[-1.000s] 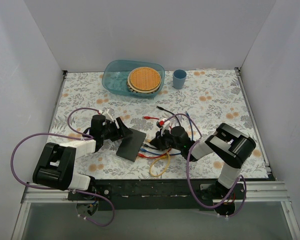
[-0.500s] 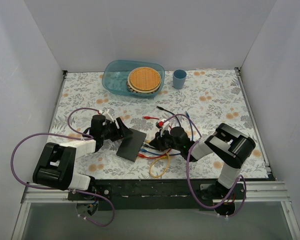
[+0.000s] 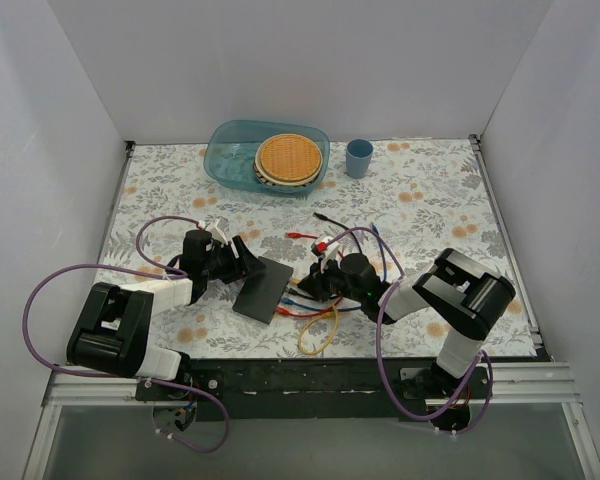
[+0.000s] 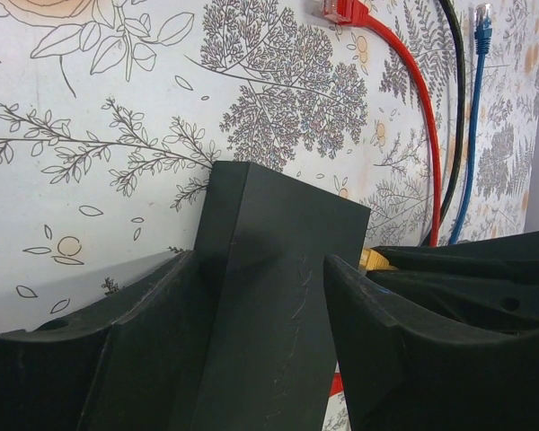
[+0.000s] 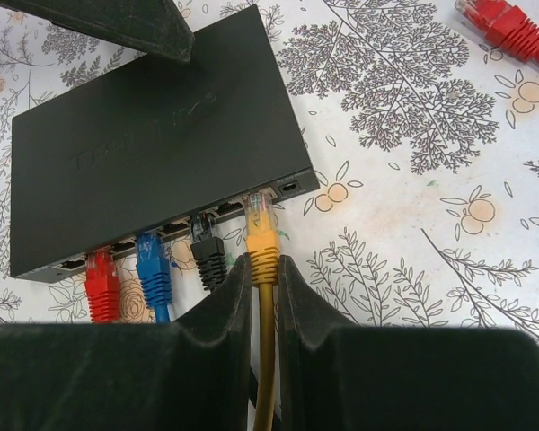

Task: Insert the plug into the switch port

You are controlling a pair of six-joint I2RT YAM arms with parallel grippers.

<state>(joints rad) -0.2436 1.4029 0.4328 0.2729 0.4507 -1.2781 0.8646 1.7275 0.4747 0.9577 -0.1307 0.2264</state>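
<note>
insertion step: yellow plug (image 5: 262,229) pinched in right end effector (image 5: 263,262), tip at front edge of switch (image 5: 153,135) on worktop (image 5: 413,215), left end effector (image 4: 260,259) part open around switch. next: straight push till seated.

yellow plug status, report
Left gripper part open around switch. Right gripper shut on yellow plug, tip at an open port, not seated. Red plug, blue plug, black plug fill ports beside it; path clear.

The red plug (image 5: 101,285), blue plug (image 5: 154,274) and black plug (image 5: 208,256) crowd the switch (image 5: 153,144) ports left of the right claw (image 5: 263,269). Bare counter (image 5: 413,224) lies open on its right. The left claw (image 4: 260,260) is part open at the switch's far end, and a loose red cable (image 4: 422,99) lies beyond.
</note>
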